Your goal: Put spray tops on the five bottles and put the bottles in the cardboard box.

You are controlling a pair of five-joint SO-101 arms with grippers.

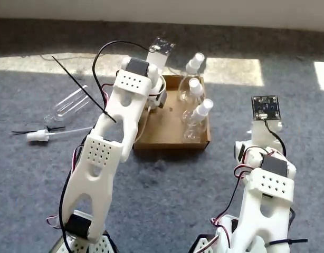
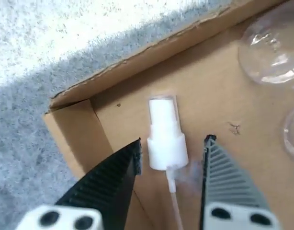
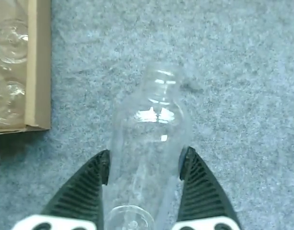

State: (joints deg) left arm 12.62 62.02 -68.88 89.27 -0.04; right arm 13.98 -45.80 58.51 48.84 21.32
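Bottle (image 3: 154, 110) sits pinched in right gripper (image 3: 146, 153); spray top (image 2: 163, 124) lies between spread jaws of left gripper (image 2: 173, 140).

I have the left arm (image 1: 106, 142) stretched far forward, wrist pitched down, and the left gripper (image 2: 173, 142) stands with its jaws apart. The right arm (image 1: 267, 195) is folded back near its base, the right gripper (image 3: 147, 152) pinching a bottle (image 3: 152, 120) between both fingers.

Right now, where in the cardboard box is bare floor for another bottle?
Bare: the box floor between its left wall and the three capped bottles, with the left gripper and a spray top there. Crowded: along the right wall.
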